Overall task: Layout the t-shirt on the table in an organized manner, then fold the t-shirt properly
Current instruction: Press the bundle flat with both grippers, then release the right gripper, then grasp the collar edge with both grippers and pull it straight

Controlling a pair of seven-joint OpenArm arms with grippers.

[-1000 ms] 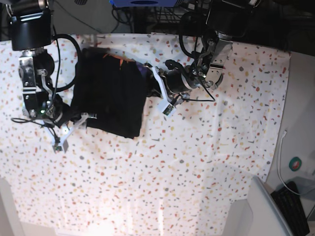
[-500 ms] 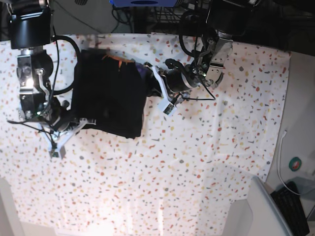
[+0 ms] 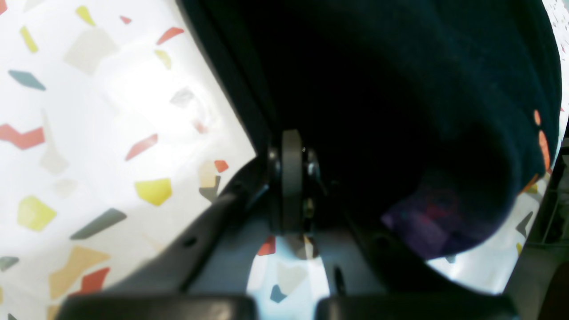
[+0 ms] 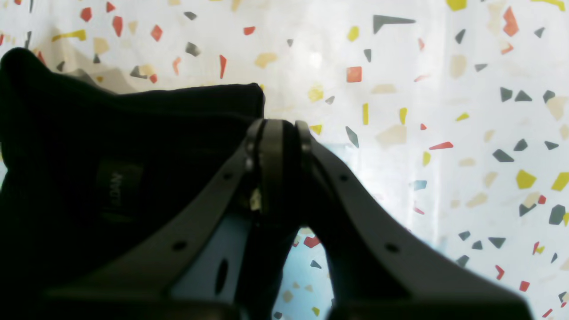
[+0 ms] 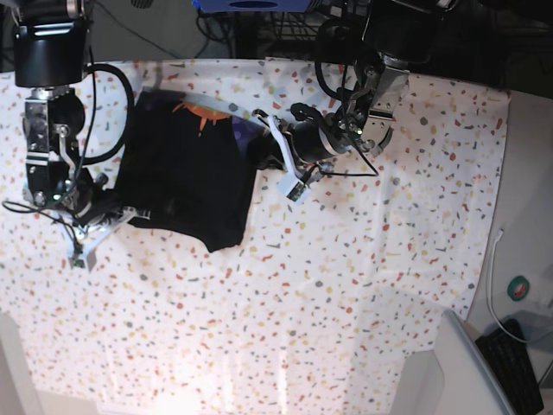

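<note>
T-shirt: the black t-shirt (image 5: 186,173) lies bunched on the far left part of the table (image 5: 346,285); orange collar mark faces up.
Right gripper: the right gripper (image 4: 278,133) has its jaws pinched together on a dark fabric edge at the shirt's near corner.
Left gripper: the left gripper (image 3: 291,153) is clamped on black cloth by the collar side; purplish mark just beside it.
Doing it well: I judge this a spreading pull; draw both corners apart evenly and low over the table, keeping tension so no layer slips free.
Change: a second ago the right jaws stood wide beside the shirt; now they grip it, and the garment has shifted leftward, exposing the orange mark.
</note>
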